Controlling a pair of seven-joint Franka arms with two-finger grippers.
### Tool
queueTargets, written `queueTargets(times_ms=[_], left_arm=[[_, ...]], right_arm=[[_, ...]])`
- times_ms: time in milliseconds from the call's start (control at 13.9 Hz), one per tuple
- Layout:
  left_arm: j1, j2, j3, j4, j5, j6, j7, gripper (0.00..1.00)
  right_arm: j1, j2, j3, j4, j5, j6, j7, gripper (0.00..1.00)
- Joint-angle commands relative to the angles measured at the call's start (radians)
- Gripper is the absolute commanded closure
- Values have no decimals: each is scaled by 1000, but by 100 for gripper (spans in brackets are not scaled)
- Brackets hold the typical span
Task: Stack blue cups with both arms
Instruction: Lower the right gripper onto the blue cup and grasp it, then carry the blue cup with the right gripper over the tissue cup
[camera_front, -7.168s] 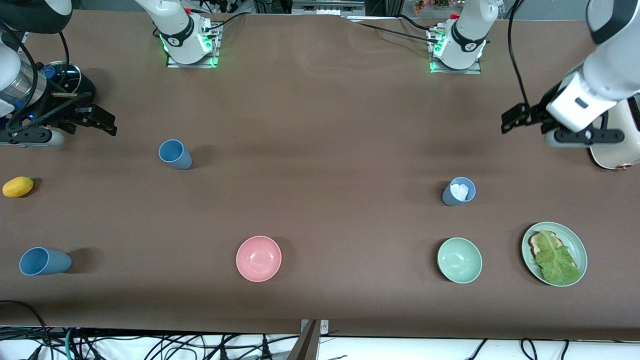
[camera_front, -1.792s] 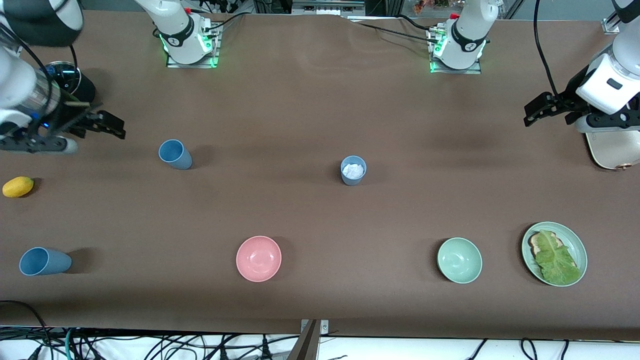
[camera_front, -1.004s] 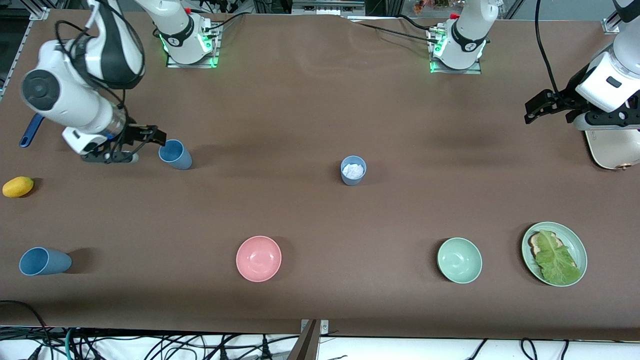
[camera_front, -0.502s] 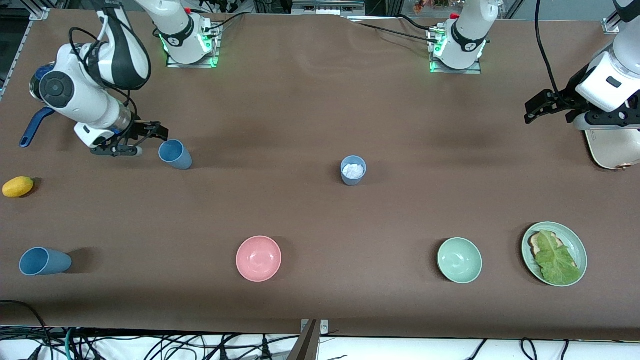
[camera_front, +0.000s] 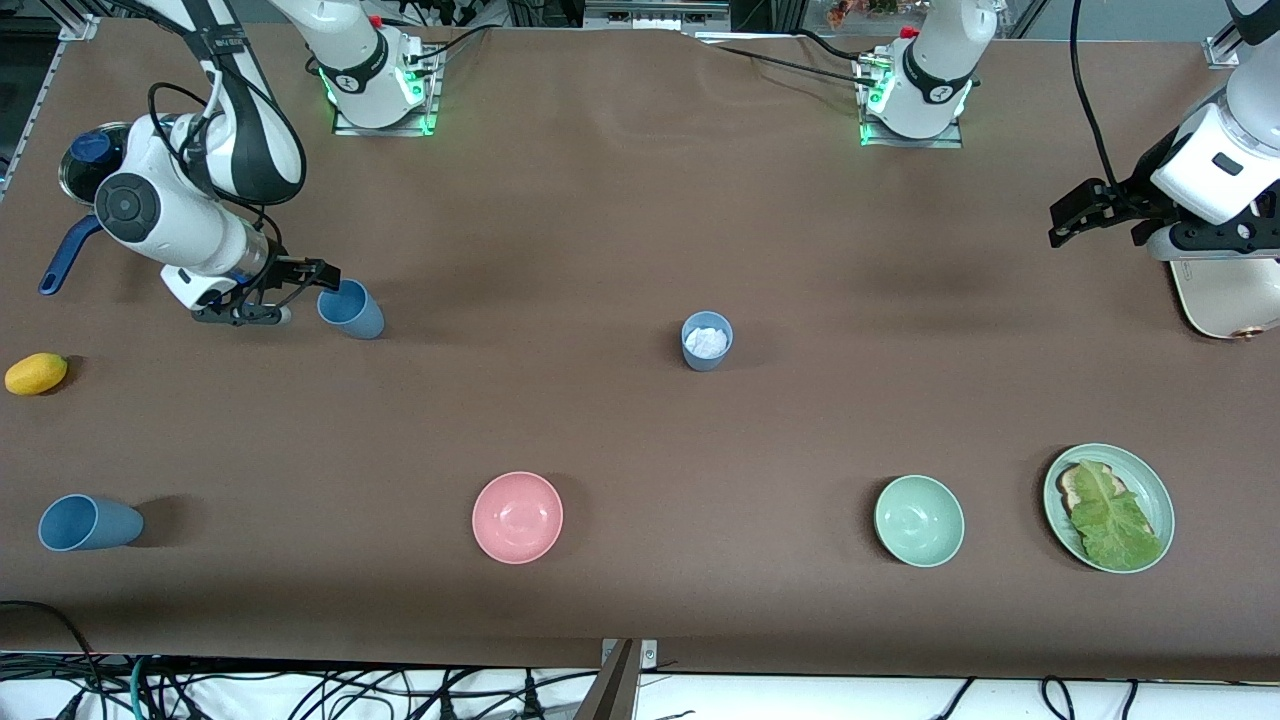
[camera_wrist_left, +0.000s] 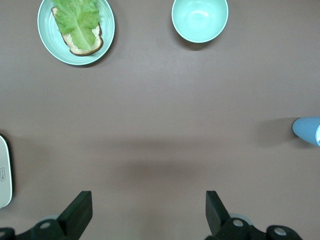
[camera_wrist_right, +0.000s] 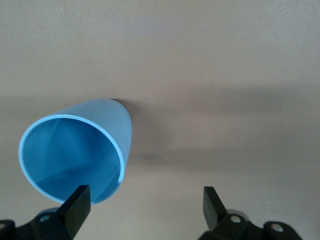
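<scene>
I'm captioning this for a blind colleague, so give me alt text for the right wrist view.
An empty blue cup stands on the brown table just ahead of the open right gripper, closer to one black fingertip than the other. Nothing is held, and the cup's rim faces the camera.
</scene>
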Motion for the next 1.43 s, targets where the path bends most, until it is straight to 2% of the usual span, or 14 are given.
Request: queueTargets(times_ms=[0, 502, 573, 789, 860, 1004, 1075, 1147, 1290, 1362], left_arm=[[13, -2, -6, 7, -24, -16, 28, 0], [13, -2, -6, 7, -24, -18, 28, 0], [13, -2, -6, 7, -24, -18, 29, 0], [13, -2, -6, 7, -24, -18, 28, 0], [13, -2, -6, 7, -24, -18, 28, 0], [13, -2, -6, 7, -24, -18, 28, 0], [13, -2, -6, 7, -24, -18, 28, 0], [11, -2, -11, 7, -24, -18, 28, 0], [11, -2, -12, 7, -24, -18, 26, 0], [11, -2, -14, 9, -24, -18, 26, 0]], right_arm=[[-8, 43, 2, 52, -9, -6, -12, 0], [-22, 92, 2, 96, -9, -24, -11, 1], [-22, 94, 2, 96, -9, -24, -8, 8], [-20, 94, 4, 95, -9, -41, 1, 55], [-20, 95, 4, 95, -9, -53, 4, 65], [-14, 95, 5, 95, -9, -72, 35, 76], [-11, 94, 7, 96, -7, -76, 49, 78], [-9, 94, 10, 96, -7, -79, 63, 84], [-3, 94, 13, 112, -7, -98, 69, 100], [-2, 95, 13, 136, -7, -128, 69, 100]])
